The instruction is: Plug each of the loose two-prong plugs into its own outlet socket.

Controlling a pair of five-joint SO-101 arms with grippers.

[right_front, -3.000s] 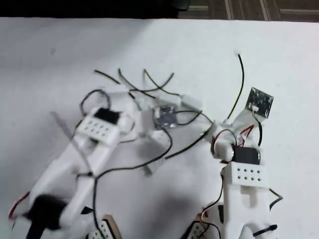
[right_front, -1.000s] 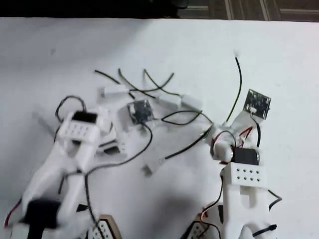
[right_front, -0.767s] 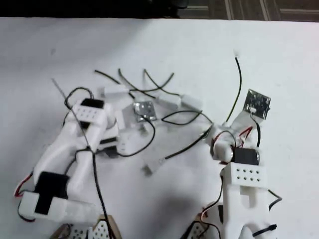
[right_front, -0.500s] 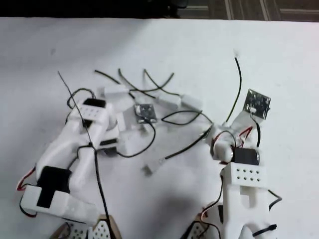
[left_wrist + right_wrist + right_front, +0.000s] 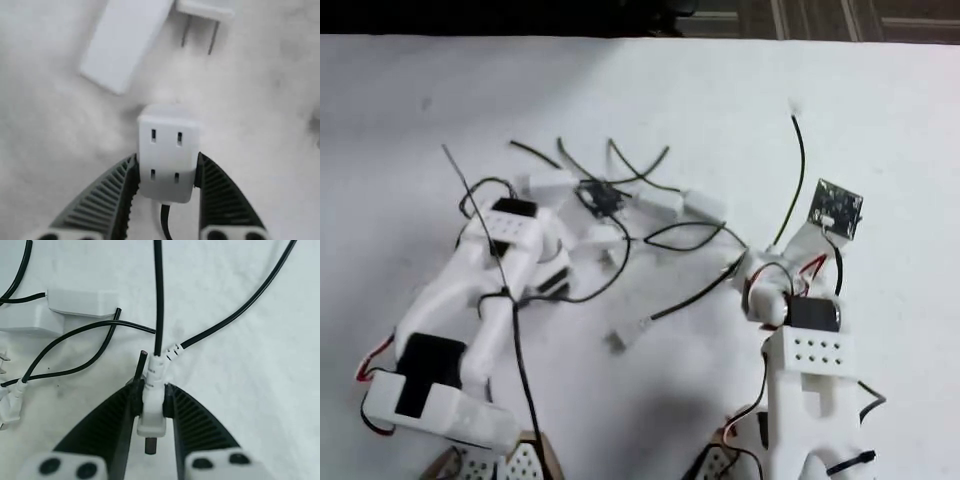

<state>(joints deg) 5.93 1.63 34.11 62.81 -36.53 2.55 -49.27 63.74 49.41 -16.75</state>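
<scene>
Left end effector point(image 5: 166, 161) clamps the white plastic outlet socket point(image 5: 167, 142) by its flat sides; right end effector point(image 5: 152, 390) pinches a white corded plug point(image 5: 151, 412). Both judged light, rigid, slippery.

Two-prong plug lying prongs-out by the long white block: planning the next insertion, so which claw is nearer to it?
Left. The left claw, gripping the outlet socket, sits just short of the plug; the right claw holds another plug farther off.

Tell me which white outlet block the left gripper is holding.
The squarish outlet block with four slots showing, clamped in the left gripper. The longer plain block lies free beyond it, beside a two-prong plug.
</scene>
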